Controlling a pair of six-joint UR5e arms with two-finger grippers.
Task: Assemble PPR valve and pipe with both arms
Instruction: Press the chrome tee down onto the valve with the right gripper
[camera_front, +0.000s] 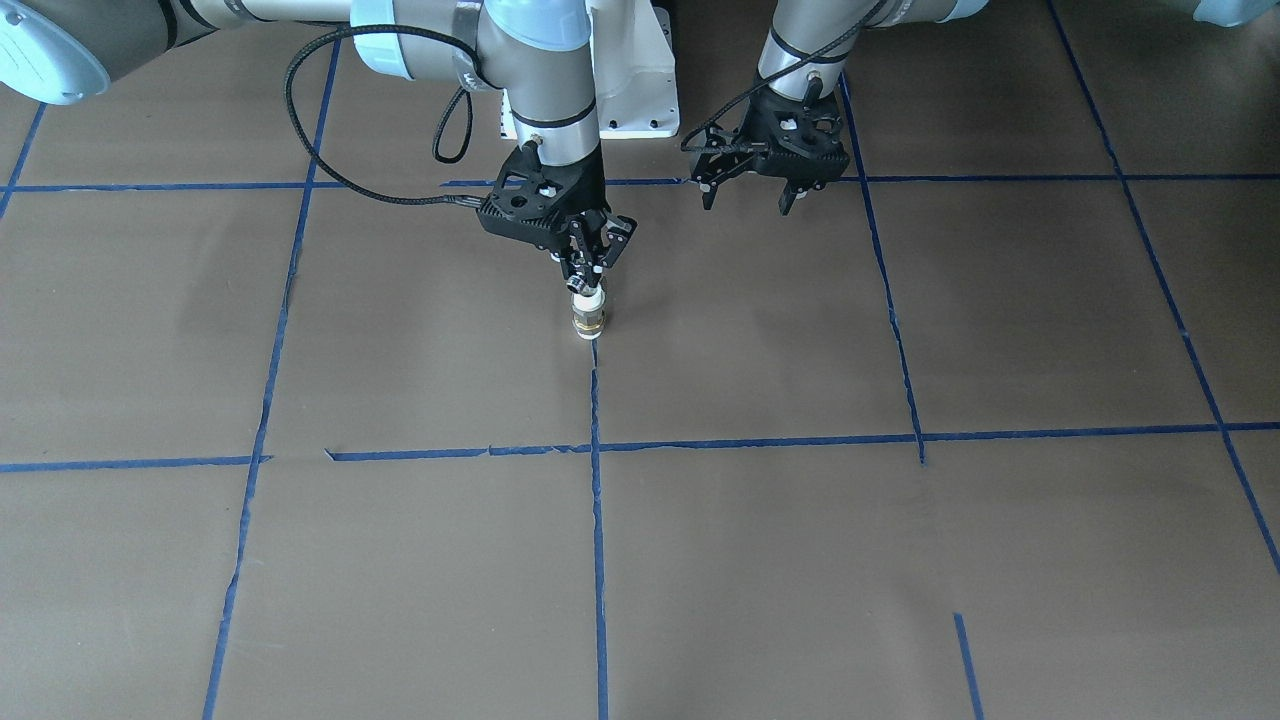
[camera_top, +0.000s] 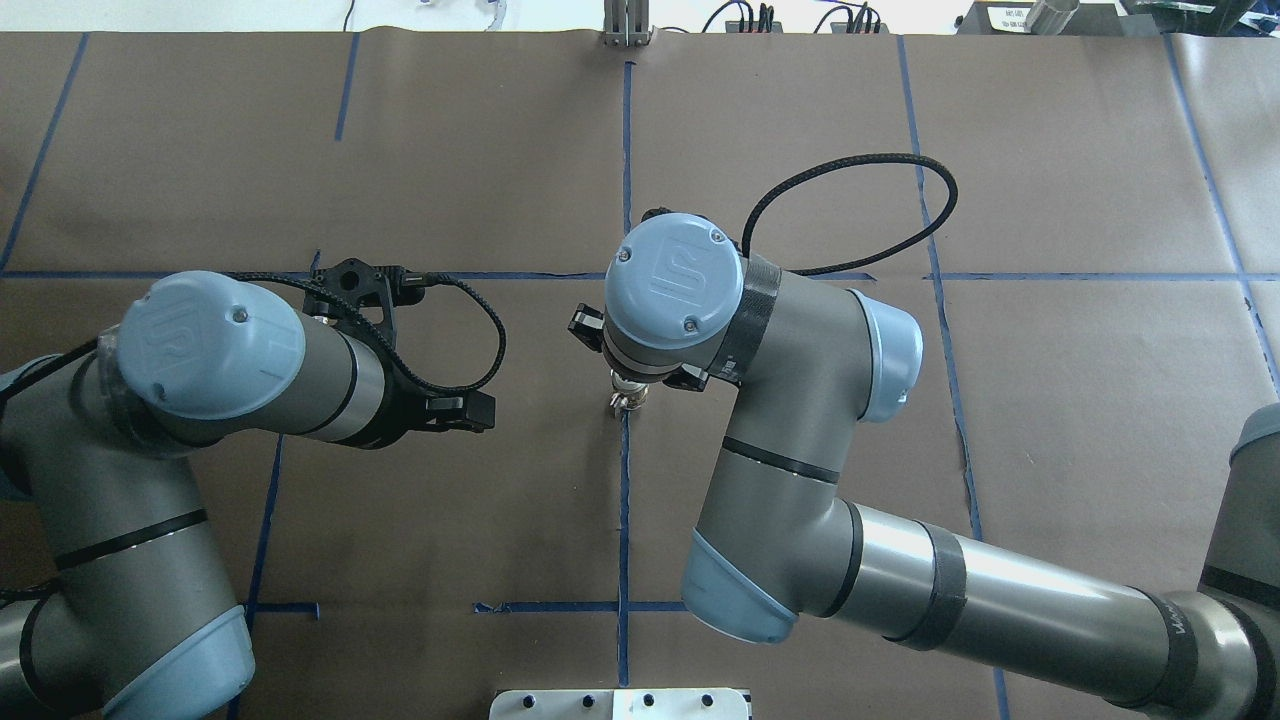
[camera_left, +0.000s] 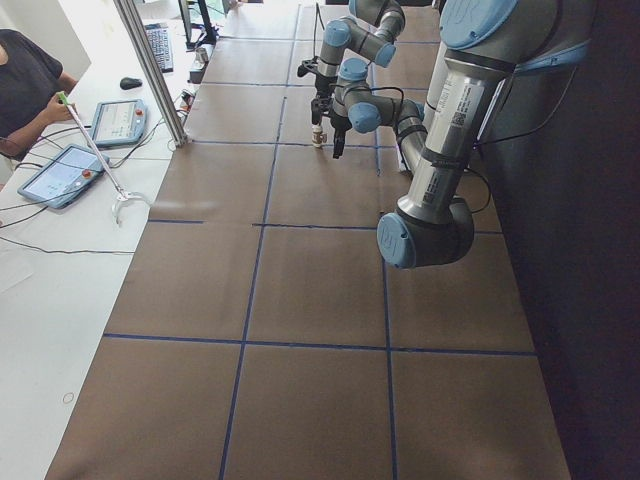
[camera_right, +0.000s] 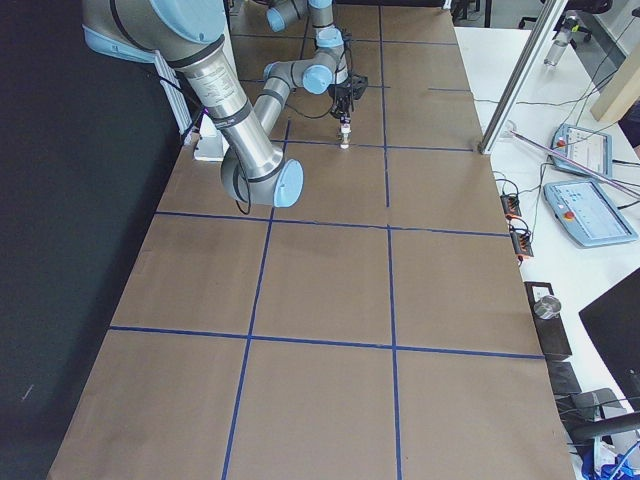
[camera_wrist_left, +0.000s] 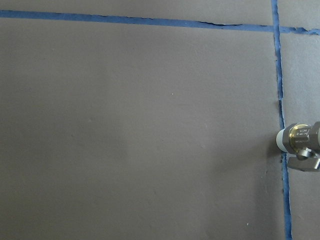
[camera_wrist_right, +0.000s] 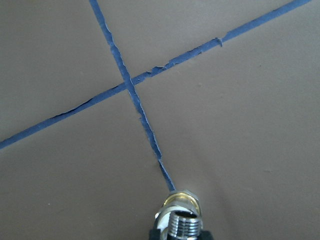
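Observation:
A small valve-and-pipe piece (camera_front: 588, 315), white and brass, stands upright on a blue tape line on the brown table. My right gripper (camera_front: 588, 283) points straight down and is shut on its threaded metal top end. The piece also shows under the right wrist in the overhead view (camera_top: 628, 400), as a threaded metal end in the right wrist view (camera_wrist_right: 182, 220), and at the right edge of the left wrist view (camera_wrist_left: 300, 145). My left gripper (camera_front: 746, 200) hangs open and empty above the table, beside the piece and apart from it.
The table (camera_front: 900, 560) is covered in brown paper with a grid of blue tape lines (camera_front: 598, 520). The robot's white base plate (camera_front: 640, 95) sits behind the grippers. Operator tablets (camera_left: 70, 170) lie on the white bench beyond the table's edge.

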